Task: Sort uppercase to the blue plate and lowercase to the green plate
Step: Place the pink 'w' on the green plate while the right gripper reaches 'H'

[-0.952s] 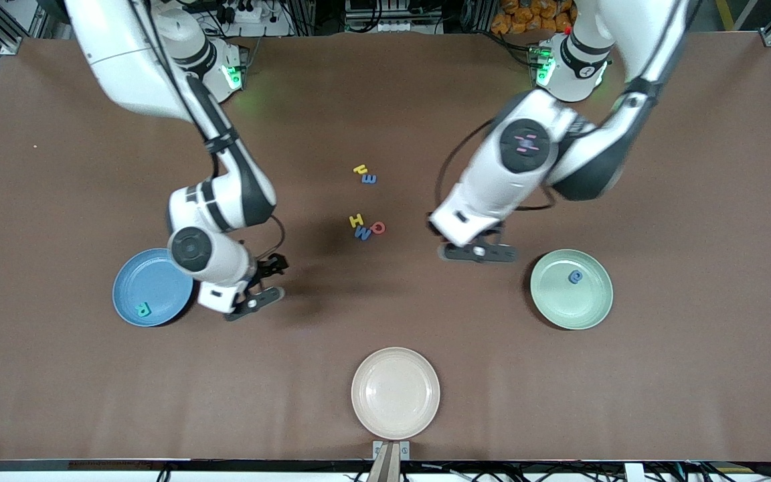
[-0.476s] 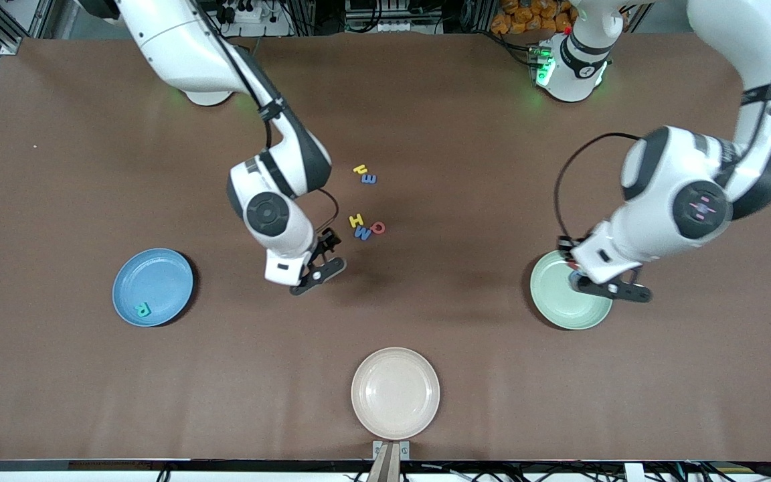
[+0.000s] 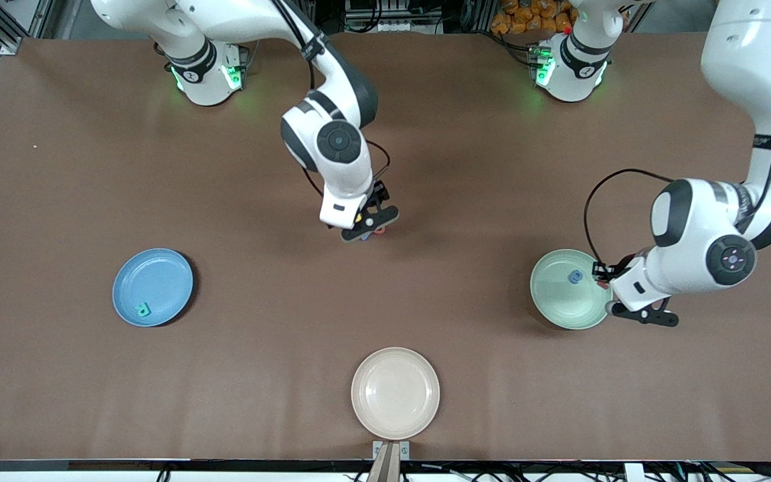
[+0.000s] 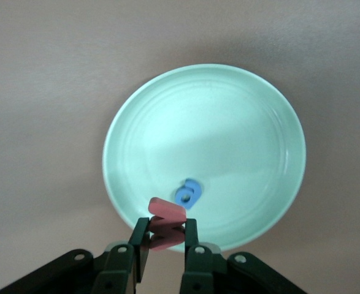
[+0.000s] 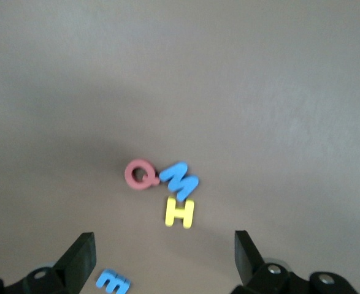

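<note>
both arms wear glossy white shells with dark grey to black bands at the joints. each wrist joint carries a round dark cap with a small mark at its centre. green lights glow on the round white bases. a thin black cable loops from each forearm to the hand. the left gripper (image 3: 646,314) and the right gripper (image 3: 369,224) have black angular fingers with small pale screw heads near their roots

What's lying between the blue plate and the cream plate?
Nothing: in the front view only bare brown table separates the blue plate from the cream plate.
</note>
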You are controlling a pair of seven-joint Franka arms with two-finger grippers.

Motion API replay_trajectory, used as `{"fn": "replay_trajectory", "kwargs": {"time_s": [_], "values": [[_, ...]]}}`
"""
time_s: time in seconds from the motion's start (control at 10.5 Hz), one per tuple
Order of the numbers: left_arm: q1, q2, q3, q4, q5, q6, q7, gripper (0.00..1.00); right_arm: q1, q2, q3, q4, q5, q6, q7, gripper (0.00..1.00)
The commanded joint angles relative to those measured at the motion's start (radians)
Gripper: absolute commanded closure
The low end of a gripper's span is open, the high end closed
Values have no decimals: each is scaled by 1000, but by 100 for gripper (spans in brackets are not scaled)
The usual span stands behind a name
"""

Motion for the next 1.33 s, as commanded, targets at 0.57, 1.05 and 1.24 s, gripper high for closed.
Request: {"fn": "replay_trajectory", "kwargs": {"time_s": [0.57, 1.05, 1.24], "values": [[-123, -65, 43, 20, -6, -21, -102, 0, 65, 40, -8, -201, -15, 302, -13, 0], [-146, -122, 37, 76, -22, -150, -102, 0, 25, 58, -8, -212, -19, 331, -70, 0], [-162, -120, 37, 77, -22, -152, -100, 0, 22, 78, -8, -211, -19, 363, -73, 0]]}}
